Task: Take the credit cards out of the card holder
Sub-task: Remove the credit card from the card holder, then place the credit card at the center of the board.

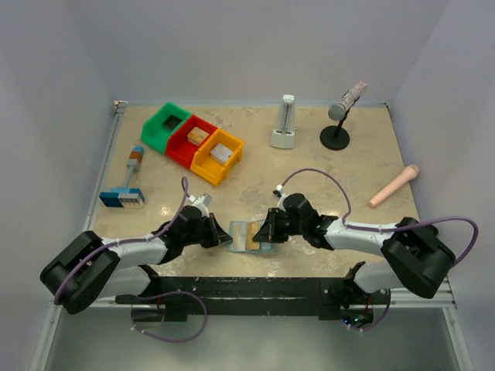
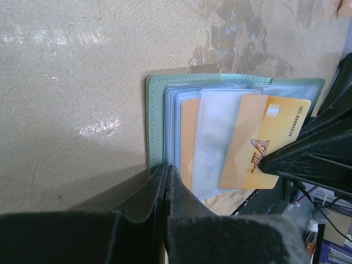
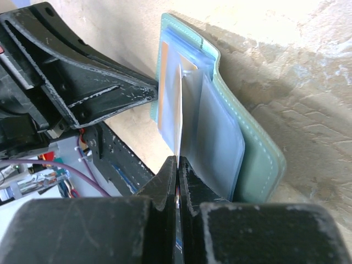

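The light teal card holder [image 1: 238,232] lies open near the table's front edge, between my two grippers. In the left wrist view it [image 2: 157,110] shows clear sleeves. An orange-gold card [image 2: 264,137] sticks halfway out of them to the right. My left gripper [image 2: 166,169] is shut on the holder's left edge. My right gripper [image 3: 177,160] is shut on the gold card [image 3: 168,99], seen edge-on, with the holder [image 3: 258,159] to its right. A second orange surface [image 2: 188,137] shows through a sleeve. I cannot pick out the pale blue-grey card.
Green [image 1: 170,124], red [image 1: 193,139] and yellow [image 1: 218,154] bins stand at the back left. A blue-and-white block with a handle [image 1: 124,195] is at the left. A metronome [image 1: 284,124], a microphone stand [image 1: 339,116] and a peach cylinder [image 1: 394,185] are at the back right.
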`<state>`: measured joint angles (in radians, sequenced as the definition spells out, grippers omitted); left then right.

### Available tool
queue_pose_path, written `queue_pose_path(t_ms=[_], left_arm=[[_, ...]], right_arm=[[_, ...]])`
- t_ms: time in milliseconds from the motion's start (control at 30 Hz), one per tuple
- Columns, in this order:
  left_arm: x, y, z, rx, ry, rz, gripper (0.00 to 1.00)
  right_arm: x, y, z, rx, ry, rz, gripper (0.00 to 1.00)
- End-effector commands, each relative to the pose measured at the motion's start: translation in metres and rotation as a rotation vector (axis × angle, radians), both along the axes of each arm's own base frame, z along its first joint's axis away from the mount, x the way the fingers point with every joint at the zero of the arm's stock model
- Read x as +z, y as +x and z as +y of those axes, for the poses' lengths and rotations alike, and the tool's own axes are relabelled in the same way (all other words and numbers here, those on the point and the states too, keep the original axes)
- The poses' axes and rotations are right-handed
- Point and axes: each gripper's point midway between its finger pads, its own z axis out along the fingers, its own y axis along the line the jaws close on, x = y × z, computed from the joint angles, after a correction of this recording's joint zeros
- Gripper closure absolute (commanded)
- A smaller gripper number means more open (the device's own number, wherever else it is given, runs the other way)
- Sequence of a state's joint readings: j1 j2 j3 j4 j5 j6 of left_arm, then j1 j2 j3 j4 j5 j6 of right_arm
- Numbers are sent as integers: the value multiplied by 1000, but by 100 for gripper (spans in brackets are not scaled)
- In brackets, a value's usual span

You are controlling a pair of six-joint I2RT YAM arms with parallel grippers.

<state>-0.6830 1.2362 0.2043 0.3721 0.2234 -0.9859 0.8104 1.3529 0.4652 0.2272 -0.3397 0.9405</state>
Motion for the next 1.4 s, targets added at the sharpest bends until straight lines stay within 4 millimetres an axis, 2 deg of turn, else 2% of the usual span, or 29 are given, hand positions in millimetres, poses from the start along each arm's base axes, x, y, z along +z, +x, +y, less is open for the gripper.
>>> queue_pose_path(t_ms=[0,333,600,700,867,1000,1033,1067,1133,1167,1233,1267,1333,1367], left_arm=[[-4,1,7,21,40,-7,100],[3,1,6,9,33,-20,100],[31,8,-6,-35,-4,-72,98],[50,12,-11,-53,-28,-111,89],[91,19,-11,-58,-36,-197,79],[123,18,-10,-60,-80,-271,72],[136,16,-14,-73,-131,-306,66],[144,10,-18,-95,-199,-328,65],[159,-2,-22,-109,-342,-358,50],[166,-9,-24,-132,-422,-378,47],[173,-23,-28,-189,-510,-392,33],[175,-28,-31,-222,-528,-393,33],[175,-35,-35,-279,-539,-385,24],[174,-37,-36,-295,-538,-382,24]], right_arm=[[12,9,-1,-18,2,-52,100],[7,9,-22,-55,-60,-38,100],[14,6,-40,-74,-119,-68,100],[26,5,-43,-78,-113,-96,100],[55,6,-54,-87,-127,-173,100],[85,3,-48,-68,-23,-253,100],[94,0,-43,-59,29,-273,100],[100,-2,-39,-49,75,-292,100],[110,-10,-32,-26,164,-319,100],[117,-14,-28,-9,201,-337,100],[121,-26,-22,40,227,-351,100],[122,-32,-18,73,220,-354,100],[120,-45,-13,134,166,-361,100],[121,-48,-10,150,147,-376,100]])
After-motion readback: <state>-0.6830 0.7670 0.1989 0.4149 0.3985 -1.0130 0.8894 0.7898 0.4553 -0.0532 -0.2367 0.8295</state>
